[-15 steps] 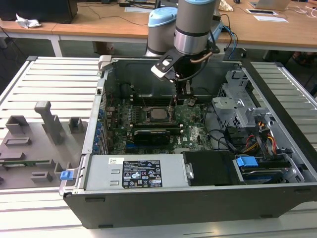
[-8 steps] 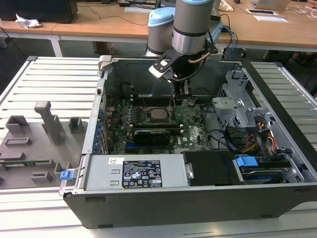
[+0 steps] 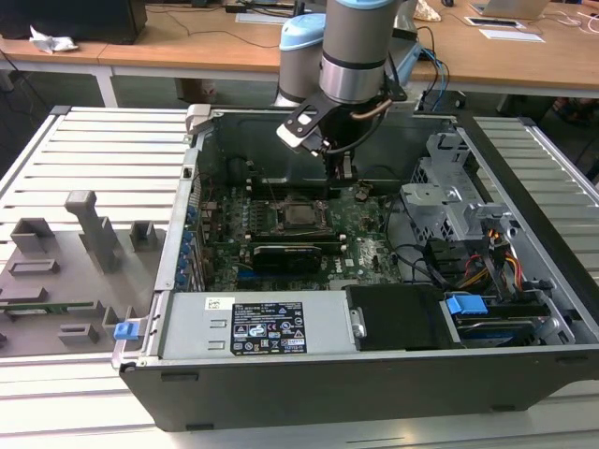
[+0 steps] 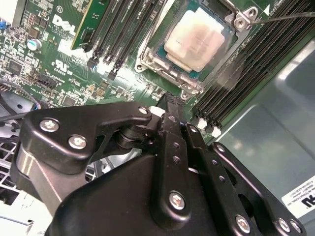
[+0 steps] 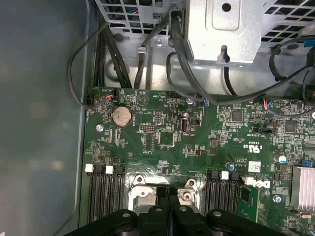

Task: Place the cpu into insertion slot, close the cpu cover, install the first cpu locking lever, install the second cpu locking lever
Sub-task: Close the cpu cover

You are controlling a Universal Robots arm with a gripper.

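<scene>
The cpu point(image 4: 198, 39), a pale silver square, lies in the insertion slot point(image 3: 301, 216) on the green motherboard. The silvery cpu cover point(image 4: 162, 66) lies flat as a frame around it. A thin metal lever rod point(image 4: 285, 17) runs out from one corner of the socket. My gripper point(image 3: 342, 170) hangs inside the open computer case, just beside the socket toward the exterior view's right. Its black fingers point(image 4: 170, 105) are shut together with nothing between them. In the first wrist view my gripper point(image 5: 169, 192) partly hides the socket's edge.
Long black memory slots point(image 4: 256, 64) flank the socket on both sides. A metal drive cage point(image 3: 449, 196) and bundled cables point(image 3: 487, 262) fill the case's right side. The power supply point(image 3: 253, 323) lies along the front. A grey fixture tray point(image 3: 65, 271) lies outside on the left.
</scene>
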